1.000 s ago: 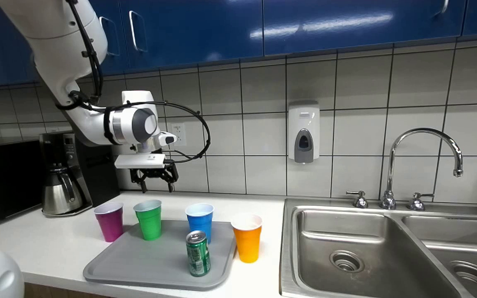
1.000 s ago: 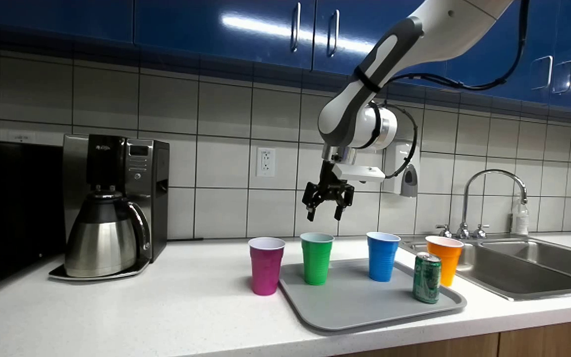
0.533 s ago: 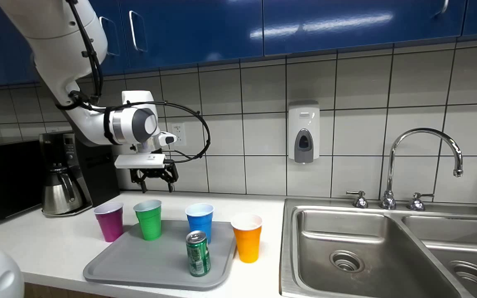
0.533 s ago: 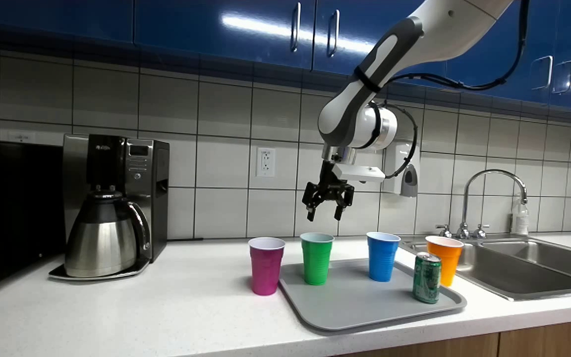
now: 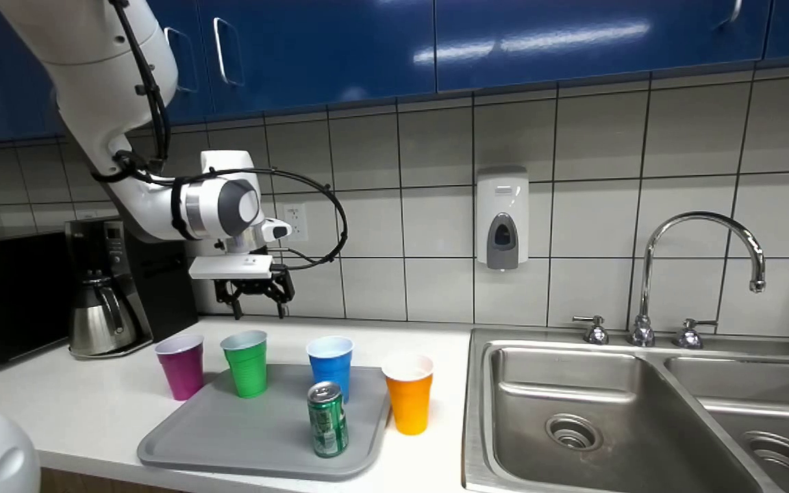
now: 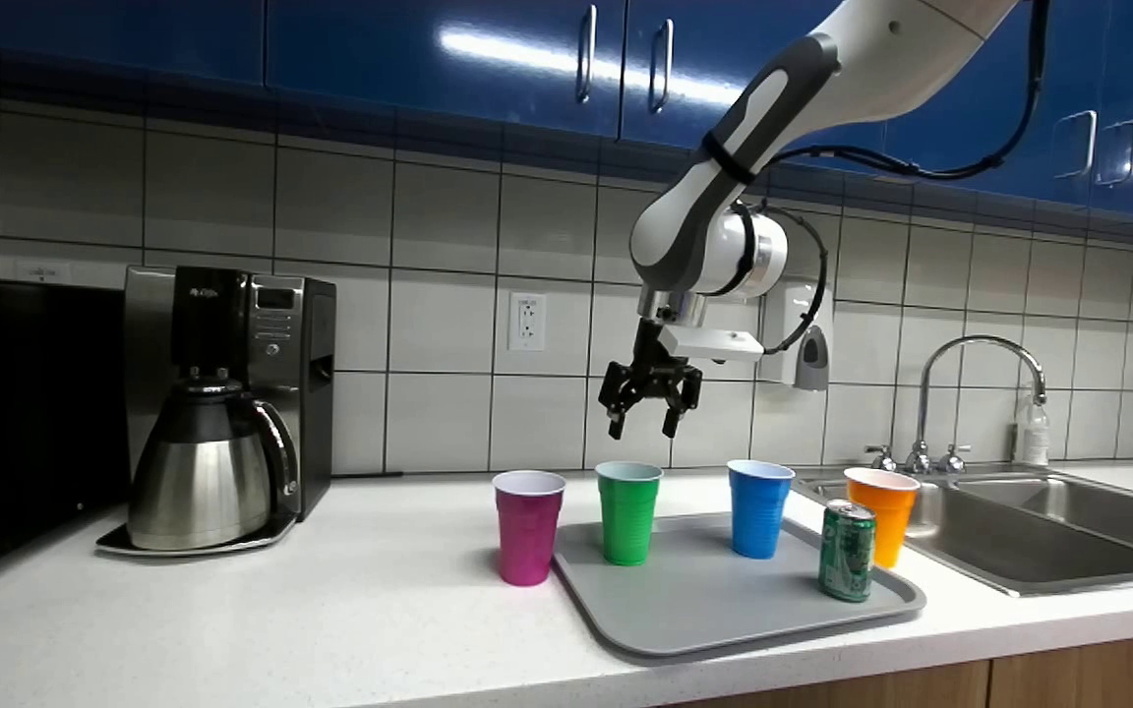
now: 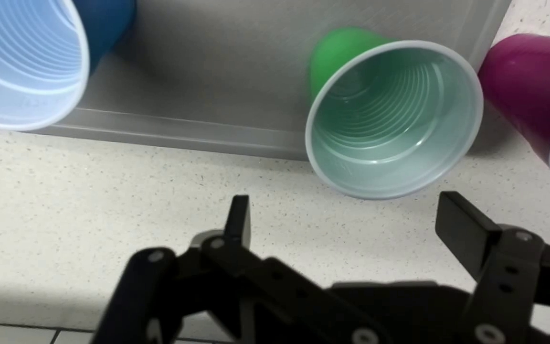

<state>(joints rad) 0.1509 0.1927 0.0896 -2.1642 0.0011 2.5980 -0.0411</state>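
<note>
Pale, dark-seamed tiles [image 6: 439, 315] run behind a speckled white counter [image 6: 350, 590], beneath glossy blue cabinets [image 5: 333, 55]. Over the last second nothing has visibly shifted: I hang where I hung, my pincer [image 6: 643, 425] with its fingers spread wide apart and nothing between them, so no cup has been taken up. Nearest me is the green cup [image 7: 392, 119], upright on the smooth grey tray [image 7: 217, 86], upper right of the wrist view: tapered, ribbed inside, pale-lined, apparently thin plastic. The blue cup [image 7: 41, 57] fills that frame's upper left, the magenta cup [image 7: 533, 91] its right edge. In an exterior view, a shiny green can [image 5: 327, 419] stands on the tray, lower centre, with the orange cup [image 5: 409, 400] to its right.
</note>
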